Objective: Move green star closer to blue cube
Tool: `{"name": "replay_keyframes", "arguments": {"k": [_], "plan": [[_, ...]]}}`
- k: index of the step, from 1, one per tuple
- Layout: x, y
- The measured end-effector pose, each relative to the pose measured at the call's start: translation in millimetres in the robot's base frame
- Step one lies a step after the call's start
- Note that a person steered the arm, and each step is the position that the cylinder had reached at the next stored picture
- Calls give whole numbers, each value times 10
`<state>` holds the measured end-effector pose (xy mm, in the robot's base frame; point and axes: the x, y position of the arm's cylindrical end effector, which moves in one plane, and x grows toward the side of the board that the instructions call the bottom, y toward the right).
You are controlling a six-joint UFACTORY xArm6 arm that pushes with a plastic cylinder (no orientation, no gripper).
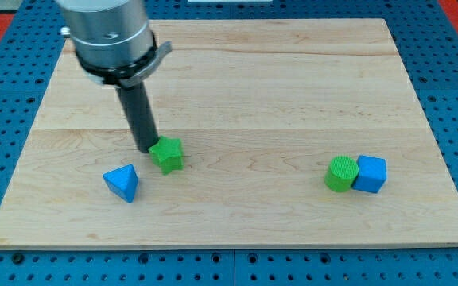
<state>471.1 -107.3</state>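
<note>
blue pyramid [122, 183], green cylinder [341, 174], wooden board [293, 95]

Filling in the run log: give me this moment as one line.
my tip: touching green star, on its left | blue cube: far right, beside green cylinder | blue pyramid: below-left of star

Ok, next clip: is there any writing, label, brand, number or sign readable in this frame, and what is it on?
None: no text, label, number or sign shows anywhere in this view.
The green star, blue cube, green cylinder, blue pyramid-like block, wooden board and the arm's metal housing above my tip are all unmarked.
</note>
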Motion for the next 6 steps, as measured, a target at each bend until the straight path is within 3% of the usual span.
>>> {"name": "replay_keyframes", "arguments": {"k": [3,6], "plan": [[173,62],[504,640]]}}
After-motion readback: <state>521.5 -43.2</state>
